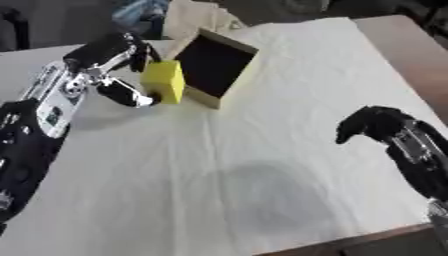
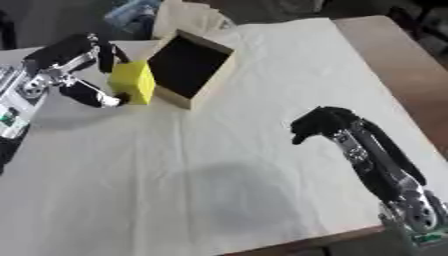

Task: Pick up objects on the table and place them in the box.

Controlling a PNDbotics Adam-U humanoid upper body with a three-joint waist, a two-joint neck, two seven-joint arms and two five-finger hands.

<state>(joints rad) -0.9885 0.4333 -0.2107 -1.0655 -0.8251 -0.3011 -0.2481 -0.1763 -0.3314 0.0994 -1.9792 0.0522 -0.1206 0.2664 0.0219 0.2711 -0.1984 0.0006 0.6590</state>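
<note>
Right hand (image 2: 325,126) hovering over white cloth (image 1: 262,150), fingers curled, holding nothing. Am pinching yellow block (image 1: 164,81) with left hand (image 1: 118,65), thumb and fingers around it, just beside open box (image 1: 214,67), held in the air.

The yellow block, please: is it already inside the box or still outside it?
Outside. The yellow block sits pinched in the left hand, beside the box, whose dark opening shows nothing inside.
</note>
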